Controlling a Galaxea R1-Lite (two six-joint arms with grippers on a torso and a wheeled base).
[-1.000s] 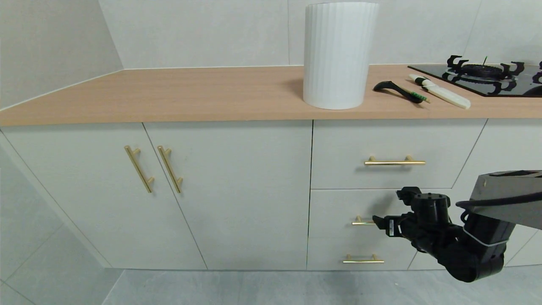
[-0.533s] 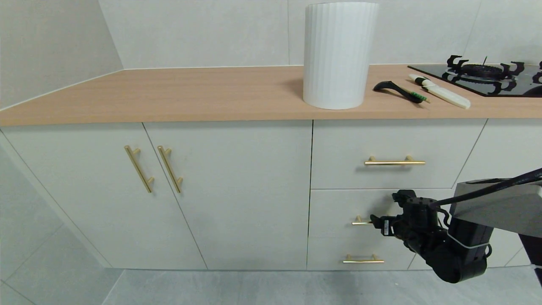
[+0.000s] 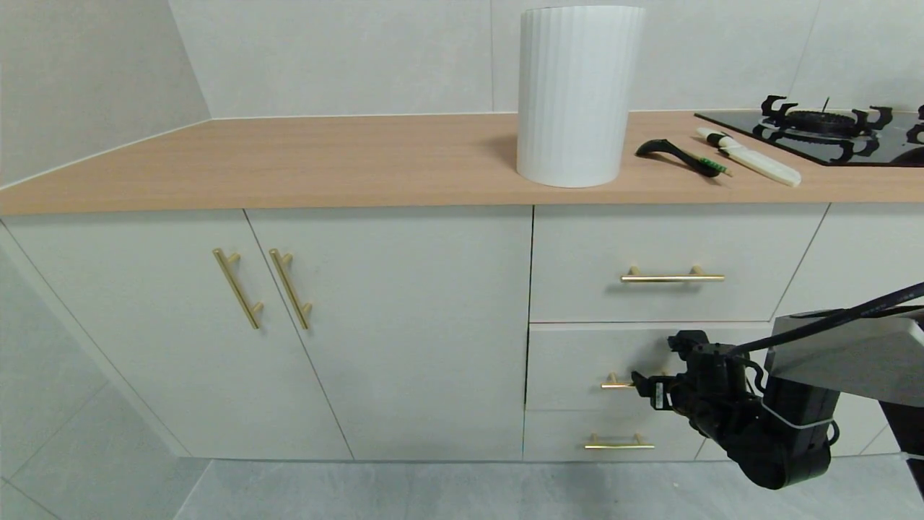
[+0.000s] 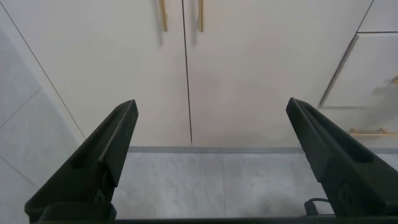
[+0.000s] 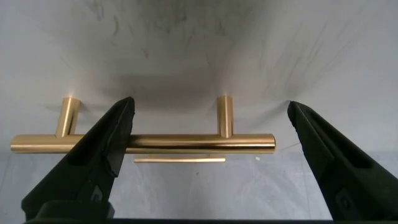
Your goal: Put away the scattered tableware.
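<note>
On the wooden counter (image 3: 325, 159) lie a black spoon (image 3: 677, 154) and a white knife (image 3: 752, 157) with a black band, just right of a tall white ribbed container (image 3: 577, 94). My right gripper (image 3: 639, 380) is low down at the middle drawer's gold handle (image 3: 613, 384). In the right wrist view the right gripper (image 5: 209, 107) is open, and the handle bar (image 5: 168, 143) runs across between its fingers and behind one of them. The middle drawer (image 3: 570, 365) stands slightly out from the cabinet face. My left gripper (image 4: 211, 107) is open and holds nothing, facing the cabinet doors (image 4: 249, 68) near the floor.
A gas hob (image 3: 830, 130) sits at the counter's right end. The top drawer handle (image 3: 673, 276) and bottom drawer handle (image 3: 619, 445) are above and below my right gripper. Two cabinet doors with gold handles (image 3: 263, 287) are to the left. Grey tiled floor (image 3: 433, 491) lies below.
My right arm has shifted a little left and settled at the middle drawer's handle. The drawer front has come slightly forward, with a gap showing along its top edge.
</note>
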